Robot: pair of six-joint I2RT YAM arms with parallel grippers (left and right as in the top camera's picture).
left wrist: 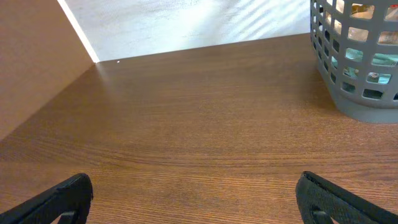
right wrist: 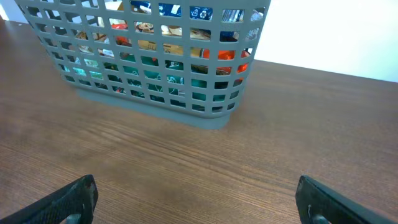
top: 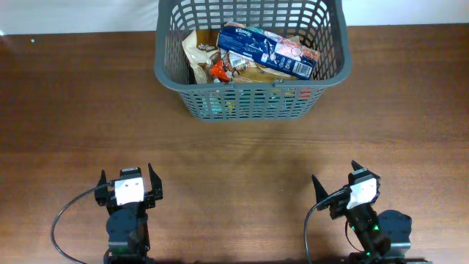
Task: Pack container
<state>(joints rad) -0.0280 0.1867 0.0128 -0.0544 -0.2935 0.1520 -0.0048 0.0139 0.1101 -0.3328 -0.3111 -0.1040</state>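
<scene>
Container (top: pixel 249 103): dark grey lattice basket, upright on the counter (top: pixel 234 161), at the far edge, about mid-width. The top of it is cut off by the overhead frame. Inside: a blue Kleenex tissue pack (top: pixel 267 50) lying slantwise on top, tan snack packets (top: pixel 196 45) at the left wall, and an orange-red packet (top: pixel 220 71) near the front wall. Teal and orange packs show through the slots in the right wrist view (right wrist: pixel 155 68).

Room to move: bare wood-grain counter all round the basket's front and both sides. A wide open strip runs between the basket and the near edge, and both far corners are open. The counter is brown, matte and flat. A white wall (top: pixel 73 15) lies beyond the far edge, also seen from the left wrist (left wrist: pixel 186 25).

Left gripper (top: pixel 129 178) is near the near edge, left of centre, with its fingers (left wrist: pixel 62 199) spread wide and nothing between them. The basket is well apart from it, ahead and to its right (left wrist: pixel 354 56).

Right gripper (top: pixel 335 176) is near the near edge, right of centre, with its fingers (right wrist: pixel 342 202) spread wide and empty. The basket is well apart from it, ahead and to its left.

A black cable (top: pixel 62 220) loops beside the left arm at the near edge.
</scene>
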